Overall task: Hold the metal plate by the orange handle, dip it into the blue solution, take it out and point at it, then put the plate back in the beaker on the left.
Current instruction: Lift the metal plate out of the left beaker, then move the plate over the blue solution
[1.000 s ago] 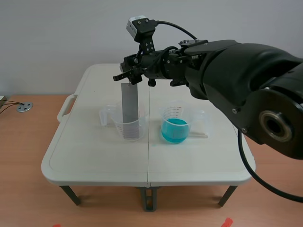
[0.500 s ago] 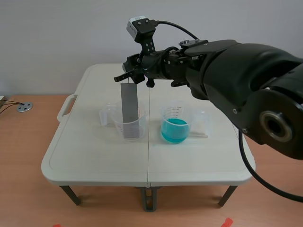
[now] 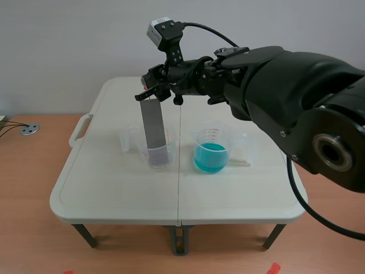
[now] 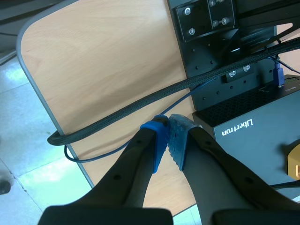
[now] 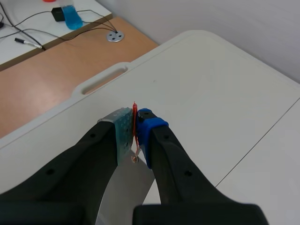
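Pinched by its orange handle (image 5: 134,117) in the right gripper (image 5: 135,131), the metal plate (image 3: 153,134) hangs tilted at mid-frame, lower end inside the left beaker (image 3: 141,151), so swinging sideways early could topple it.

Plate (image 3: 153,131) lower end inside left beaker (image 3: 140,149); blue-solution beaker (image 3: 211,152) close beside; open tabletop (image 3: 171,194) robot-side.

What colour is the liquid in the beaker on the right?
The liquid is turquoise blue, best seen in the scene view.
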Robot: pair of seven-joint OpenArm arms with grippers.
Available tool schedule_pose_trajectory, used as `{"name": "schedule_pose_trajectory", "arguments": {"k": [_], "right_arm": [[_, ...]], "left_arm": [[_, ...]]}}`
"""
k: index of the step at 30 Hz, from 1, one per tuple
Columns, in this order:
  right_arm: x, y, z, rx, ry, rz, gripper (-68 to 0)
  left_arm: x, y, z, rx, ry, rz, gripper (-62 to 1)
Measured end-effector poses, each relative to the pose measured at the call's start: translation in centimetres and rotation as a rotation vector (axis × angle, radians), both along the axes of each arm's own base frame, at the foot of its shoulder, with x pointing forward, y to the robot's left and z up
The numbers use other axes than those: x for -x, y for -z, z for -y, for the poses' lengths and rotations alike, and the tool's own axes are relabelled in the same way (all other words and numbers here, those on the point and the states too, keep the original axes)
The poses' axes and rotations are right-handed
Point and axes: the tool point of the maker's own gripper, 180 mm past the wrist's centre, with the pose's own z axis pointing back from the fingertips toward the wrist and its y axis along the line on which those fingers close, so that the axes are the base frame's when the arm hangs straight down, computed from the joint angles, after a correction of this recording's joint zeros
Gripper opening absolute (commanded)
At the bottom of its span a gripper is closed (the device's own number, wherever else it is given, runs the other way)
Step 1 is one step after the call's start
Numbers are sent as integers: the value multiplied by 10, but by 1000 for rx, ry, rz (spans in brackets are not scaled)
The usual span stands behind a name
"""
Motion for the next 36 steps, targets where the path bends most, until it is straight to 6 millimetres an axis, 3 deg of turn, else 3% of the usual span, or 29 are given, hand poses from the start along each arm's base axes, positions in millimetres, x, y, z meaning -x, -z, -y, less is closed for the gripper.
{"name": "schedule_pose_trajectory", "arguments": {"k": [14, 20, 27, 31, 36], "right_arm": [[12, -20, -10, -26, -79, 64, -662], [25, -33, 1, -33, -97, 155, -662], [40, -64, 13, -43, -122, 279, -662], [51, -77, 13, -53, -140, 327, -662], [65, -86, 13, -59, -163, 365, -662]], "left_arm": [[0, 0, 0, 0, 0, 1, -593], [-1, 0, 0, 2, -2, 5, -593], [-3, -1, 1, 3, 1, 9, -593], [-16, -7, 4, 14, 16, 46, -593], [-60, -29, -4, 22, -10, 161, -593]]}}
